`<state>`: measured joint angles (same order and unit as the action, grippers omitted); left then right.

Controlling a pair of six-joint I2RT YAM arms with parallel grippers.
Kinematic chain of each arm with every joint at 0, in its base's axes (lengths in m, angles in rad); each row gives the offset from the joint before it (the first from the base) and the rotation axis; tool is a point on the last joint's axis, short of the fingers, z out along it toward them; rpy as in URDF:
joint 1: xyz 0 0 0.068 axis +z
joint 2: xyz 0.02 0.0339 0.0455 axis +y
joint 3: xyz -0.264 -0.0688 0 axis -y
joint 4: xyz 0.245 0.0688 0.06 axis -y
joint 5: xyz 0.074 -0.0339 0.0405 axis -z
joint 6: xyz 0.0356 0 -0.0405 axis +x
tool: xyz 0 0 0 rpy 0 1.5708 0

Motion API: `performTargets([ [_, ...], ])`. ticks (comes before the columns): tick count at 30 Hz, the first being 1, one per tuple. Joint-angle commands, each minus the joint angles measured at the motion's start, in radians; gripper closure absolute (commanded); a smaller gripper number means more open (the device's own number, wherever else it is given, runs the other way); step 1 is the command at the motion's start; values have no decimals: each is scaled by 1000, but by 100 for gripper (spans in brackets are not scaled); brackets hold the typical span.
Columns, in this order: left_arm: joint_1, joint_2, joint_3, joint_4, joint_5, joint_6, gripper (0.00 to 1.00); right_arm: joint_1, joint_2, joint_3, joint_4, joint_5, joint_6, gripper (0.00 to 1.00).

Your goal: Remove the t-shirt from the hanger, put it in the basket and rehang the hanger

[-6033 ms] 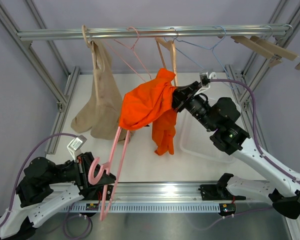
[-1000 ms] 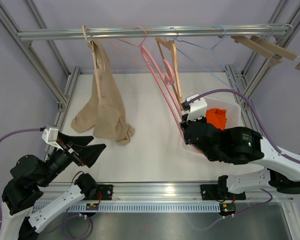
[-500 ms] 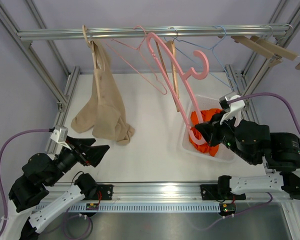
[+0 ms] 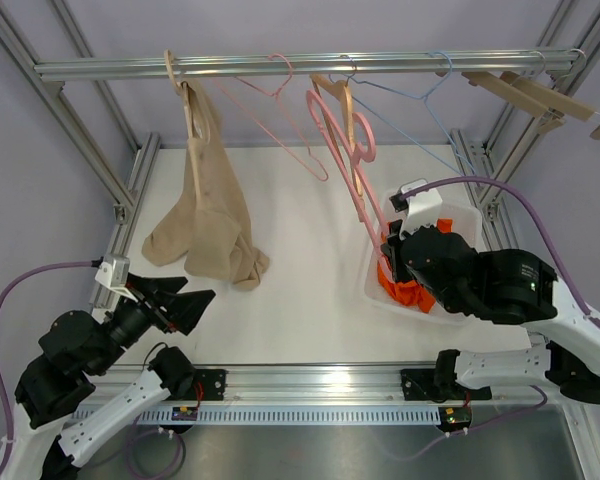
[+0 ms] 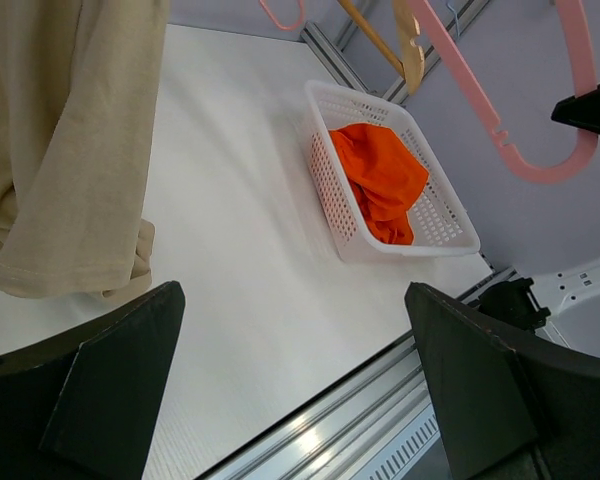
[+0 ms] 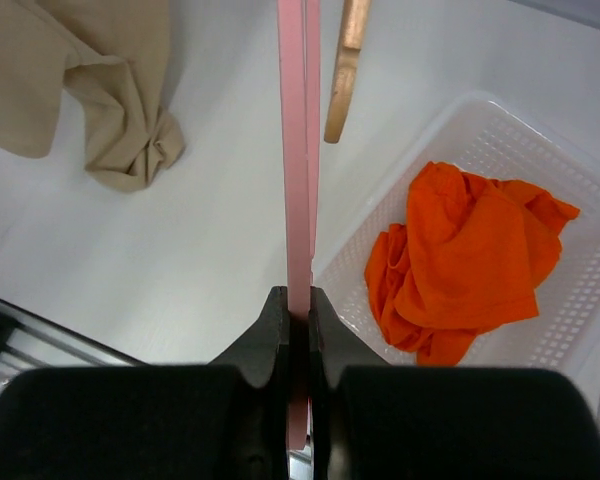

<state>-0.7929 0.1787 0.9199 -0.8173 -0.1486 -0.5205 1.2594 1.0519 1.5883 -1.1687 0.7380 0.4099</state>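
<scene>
White table [image 4: 300, 265] with a white basket [image 5: 332, 195] and beige garment [image 4: 205, 240] hem

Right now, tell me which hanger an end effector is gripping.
The thick pink plastic hanger, clamped edge-on in the right end effector. The thin pink wire hanger, wooden hanger and blue wire hanger hang on the rail, ungripped.

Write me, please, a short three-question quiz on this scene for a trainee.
1. True or false: the orange t-shirt lies inside the white basket.
2. What is the right end effector gripping? A: the pink hanger. B: the t-shirt. C: nothing.
3. Fill in: the left end effector is empty and ____ (open or shut).

Key: 1 true; 2 A; 3 open.
</scene>
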Motion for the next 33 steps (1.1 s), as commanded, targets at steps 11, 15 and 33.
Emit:
performTargets([
  [11,1,-16,-41,36,-20,13,1,-107,40,10,124,-58,-141,100],
  [15,0,-24,-49,35,-29,17,1,-202,127,16,187,-118,-201,100],
  [33,1,-131,-154,37,-132,5,1,-408,441,266,395,-204,-307,100],
])
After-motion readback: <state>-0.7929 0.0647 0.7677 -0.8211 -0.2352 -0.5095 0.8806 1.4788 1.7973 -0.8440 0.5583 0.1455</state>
